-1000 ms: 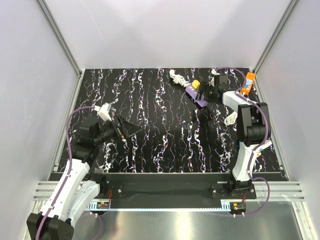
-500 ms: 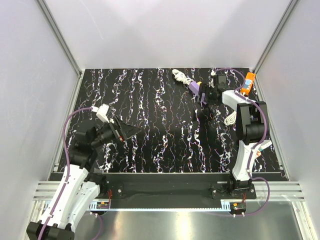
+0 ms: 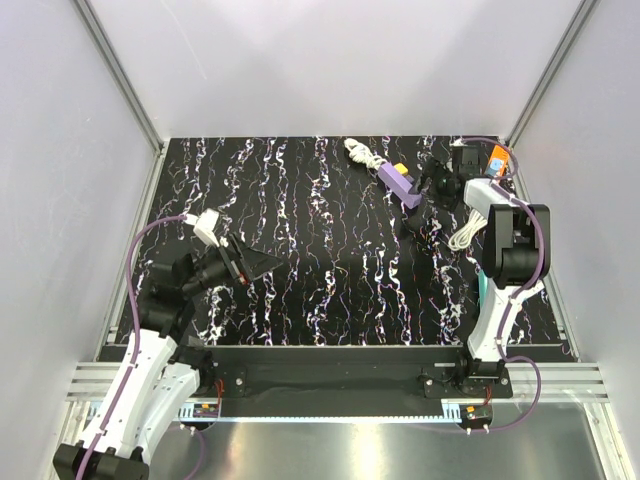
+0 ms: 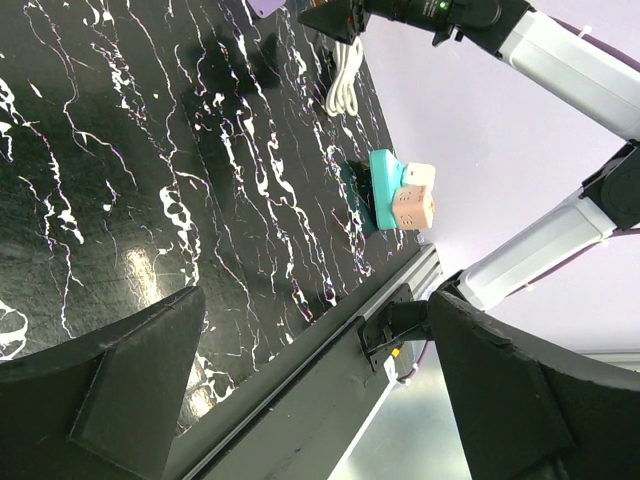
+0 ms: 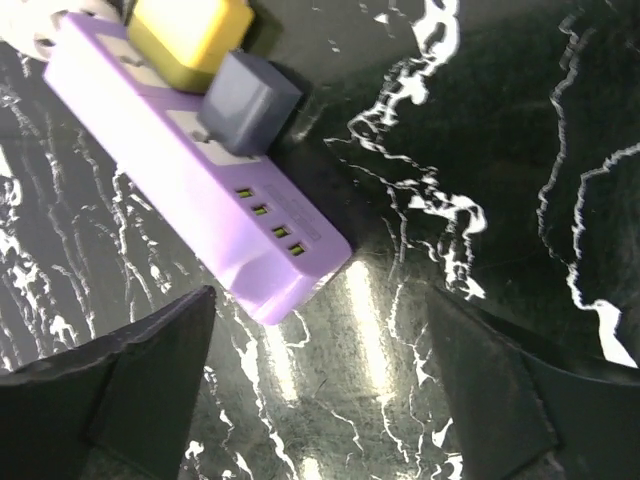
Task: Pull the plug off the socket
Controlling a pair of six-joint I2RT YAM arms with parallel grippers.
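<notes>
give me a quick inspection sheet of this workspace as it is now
surface: black white-veined table, no spills seen
job's things: purple power strip lying flat at the far right; yellow plug and grey plug both seated in it
clutter: teal block with cream cube adapter on it; orange item in the far right corner
grippers: left gripper open, empty; right gripper open, empty, at the strip's end
cables: white cord bundled behind the strip; white coil beside the right arm
surroundings: plain white walls, nothing else seen
</notes>
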